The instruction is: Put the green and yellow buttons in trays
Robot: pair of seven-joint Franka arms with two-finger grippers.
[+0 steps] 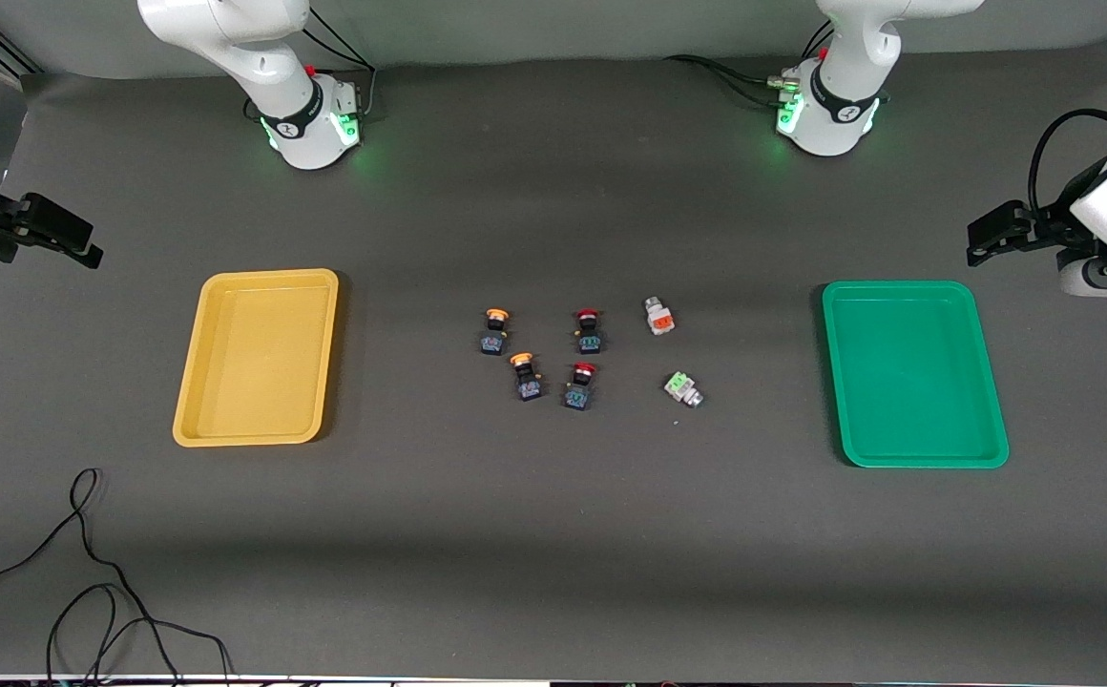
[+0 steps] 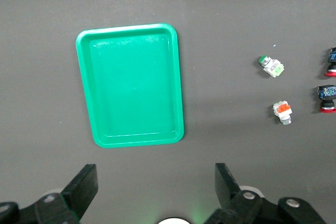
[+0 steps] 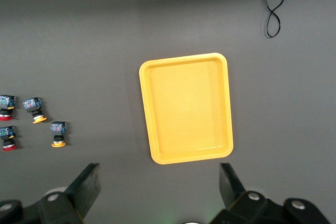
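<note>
Two yellow-capped black buttons [image 1: 495, 331] [image 1: 525, 375] lie mid-table. Toward the left arm's end lie a pale block with an orange-red face [image 1: 658, 316] and one with a green face [image 1: 682, 388]. The yellow tray [image 1: 258, 355] holds nothing at the right arm's end. The green tray [image 1: 913, 372] holds nothing at the left arm's end. My left gripper [image 2: 155, 169] hangs open over bare table next to the green tray [image 2: 131, 85]. My right gripper [image 3: 159, 167] hangs open over bare table next to the yellow tray [image 3: 186, 108]. Neither holds anything.
Two red-capped black buttons [image 1: 589, 330] [image 1: 580, 385] sit between the yellow-capped ones and the pale blocks. A loose black cable [image 1: 86, 572] trails over the table corner nearest the front camera at the right arm's end.
</note>
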